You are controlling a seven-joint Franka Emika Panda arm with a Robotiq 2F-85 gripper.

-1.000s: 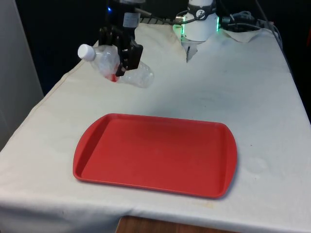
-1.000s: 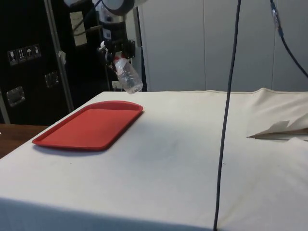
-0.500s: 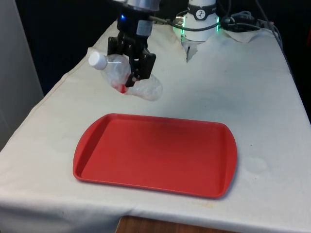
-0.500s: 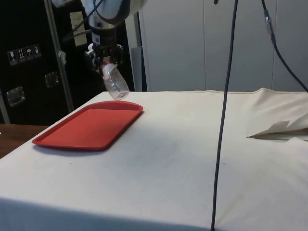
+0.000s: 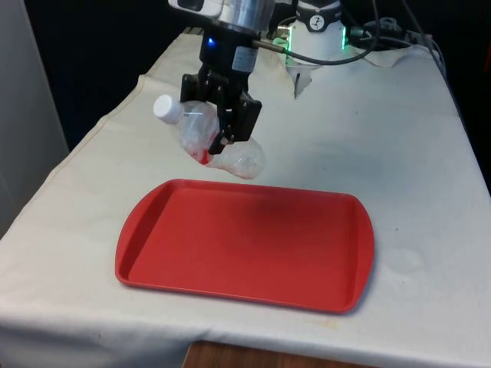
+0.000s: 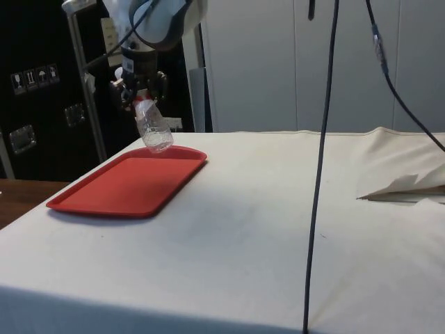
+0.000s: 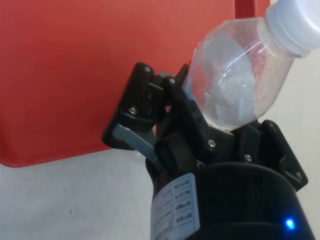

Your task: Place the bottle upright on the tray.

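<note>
Clear, crinkled plastic fills the grasp of the pincer [image 5: 220, 123]: the black fingers are clenched on the middle of the bottle [image 5: 217, 146], which hangs in the air and touches nothing else. It is held tilted (far from upright), its white cap [image 5: 164, 108] raised and pointing out past the pincer toward the front view's left, its rounded base [image 5: 247, 161] dropping lower on the other side of the fingers. A small red patch [image 5: 202, 156] shows on the bottle just below the fingers. Beneath the pincer lies the red tray [image 5: 307, 253], flat on the white cloth [image 5: 399, 138]; from the front, the bottle's base hangs over the far part of the tray, with a dim shadow on the tray's surface under it. From the side, the pincer [image 6: 139, 94] holds the bottle [image 6: 153, 129] slanting down from the fingers, its lowest part close above the tray [image 6: 125, 188] at the far end, clear of the rim. From the wrist, the fingers [image 7: 192, 125] press against the bottle [image 7: 240, 85] on both sides, the cap [image 7: 295, 22] pointing away from the pincer and the red of the tray [image 7: 75, 65] spread out underneath, with white cloth [image 7: 60, 200] beside it.
</note>
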